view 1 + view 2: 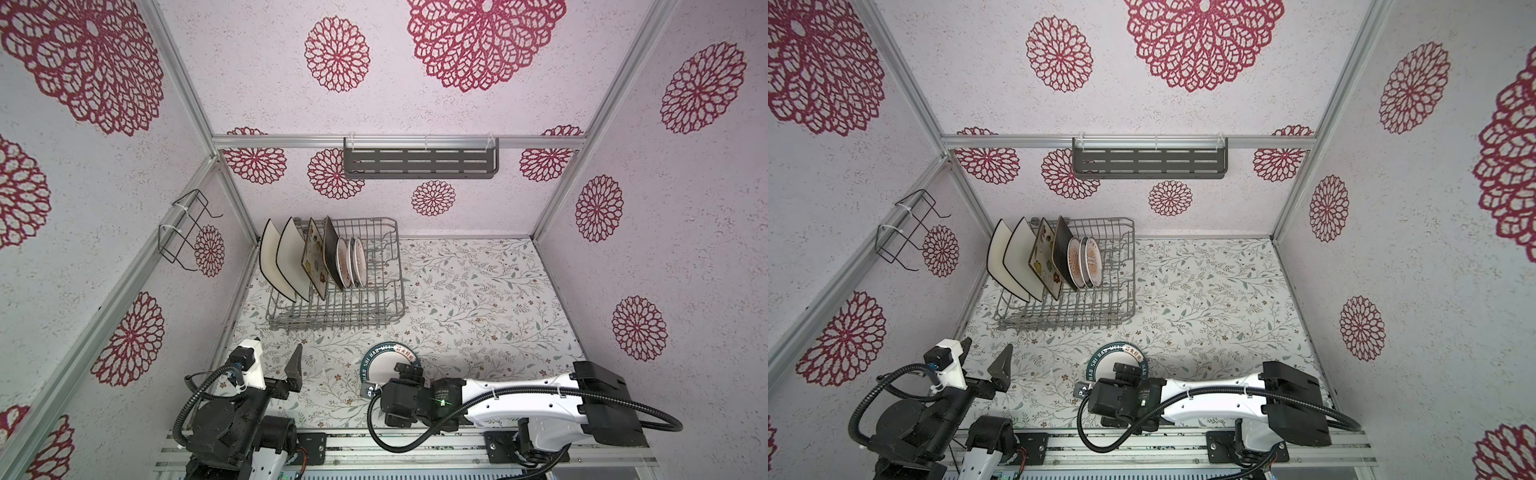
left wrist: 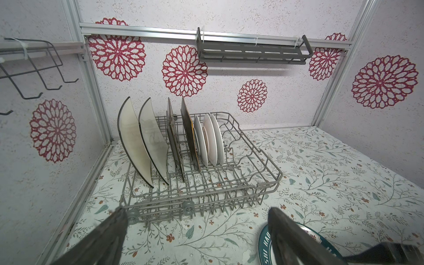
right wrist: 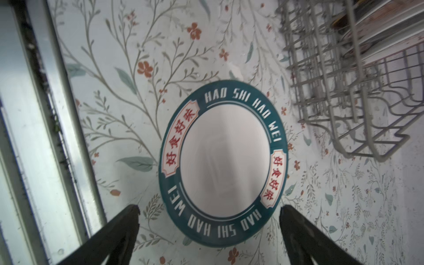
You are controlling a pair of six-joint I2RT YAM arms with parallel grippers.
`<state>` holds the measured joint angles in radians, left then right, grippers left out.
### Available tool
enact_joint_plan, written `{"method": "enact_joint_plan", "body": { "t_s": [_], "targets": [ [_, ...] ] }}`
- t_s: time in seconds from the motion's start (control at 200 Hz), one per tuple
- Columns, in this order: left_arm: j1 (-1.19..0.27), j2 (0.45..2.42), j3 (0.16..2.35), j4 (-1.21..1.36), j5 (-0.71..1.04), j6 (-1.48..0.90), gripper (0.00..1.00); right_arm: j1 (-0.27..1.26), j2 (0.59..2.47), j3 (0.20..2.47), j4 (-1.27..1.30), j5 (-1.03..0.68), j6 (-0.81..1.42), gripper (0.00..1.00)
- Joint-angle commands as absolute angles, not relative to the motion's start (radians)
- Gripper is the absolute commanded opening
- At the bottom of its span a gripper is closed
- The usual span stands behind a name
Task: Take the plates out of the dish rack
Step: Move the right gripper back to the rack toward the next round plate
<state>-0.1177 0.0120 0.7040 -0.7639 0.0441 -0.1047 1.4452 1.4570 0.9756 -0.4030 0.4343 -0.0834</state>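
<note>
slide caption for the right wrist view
Open right gripper over a teal-rimmed plate lying flat on the floral tabletop, dish rack nearby

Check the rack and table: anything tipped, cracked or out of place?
Nothing stands out. The plates stand on edge in the dish rack, and the teal-rimmed plate lies flat and whole on the table.

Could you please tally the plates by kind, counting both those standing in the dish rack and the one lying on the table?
White square plates with black rims: 2
Flowered cream square plate: 1
Dark brown square plate: 1
Small round plates with orange centres: 3
Teal-rimmed round plate: 1
Total: 8
</note>
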Motion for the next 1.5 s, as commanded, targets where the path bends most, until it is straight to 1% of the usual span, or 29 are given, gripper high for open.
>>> {"method": "enact_joint_plan", "body": {
  "t_s": [0.0,0.115,0.13,0.18,0.295,0.375,0.55,0.696,0.821,1.061,1.496],
  "targets": [
    [-0.116,0.002,0.696,-0.747,0.054,-0.093,0.97,1.353,1.381,1.062,-0.326,0.419,-0.047,0.99],
    [-0.117,0.002,0.695,-0.747,0.051,-0.094,0.97,1.215,1.384,1.156,-0.270,0.336,-0.019,0.99],
    [-0.117,0.002,0.695,-0.745,0.049,-0.094,0.97,1.176,1.390,1.169,-0.264,0.331,-0.010,0.99],
    [-0.117,0.002,0.695,-0.744,0.045,-0.095,0.97,1.117,1.413,1.207,-0.235,0.316,0.022,0.99],
    [-0.117,0.002,0.690,-0.740,0.018,-0.102,0.97,0.992,1.488,1.287,-0.140,0.201,0.096,0.99],
    [-0.117,0.003,0.683,-0.728,-0.020,-0.111,0.97,0.933,1.541,1.318,-0.048,0.122,0.136,0.95],
    [-0.114,0.003,0.669,-0.711,-0.080,-0.122,0.97,0.884,1.688,1.420,0.053,0.110,0.166,0.90],
    [-0.113,0.012,0.657,-0.703,-0.085,-0.119,0.97,0.869,1.826,1.573,0.008,0.163,0.191,0.88],
    [-0.114,0.021,0.651,-0.699,-0.106,-0.120,0.97,0.860,1.898,1.623,0.052,0.171,0.212,0.87],
    [-0.116,0.043,0.641,-0.692,-0.097,-0.107,0.97,0.820,1.982,1.640,0.145,0.125,0.289,0.78],
    [-0.114,0.070,0.640,-0.690,-0.070,-0.099,0.97,0.787,2.104,1.729,0.108,0.106,0.287,0.74]
  ]
}}
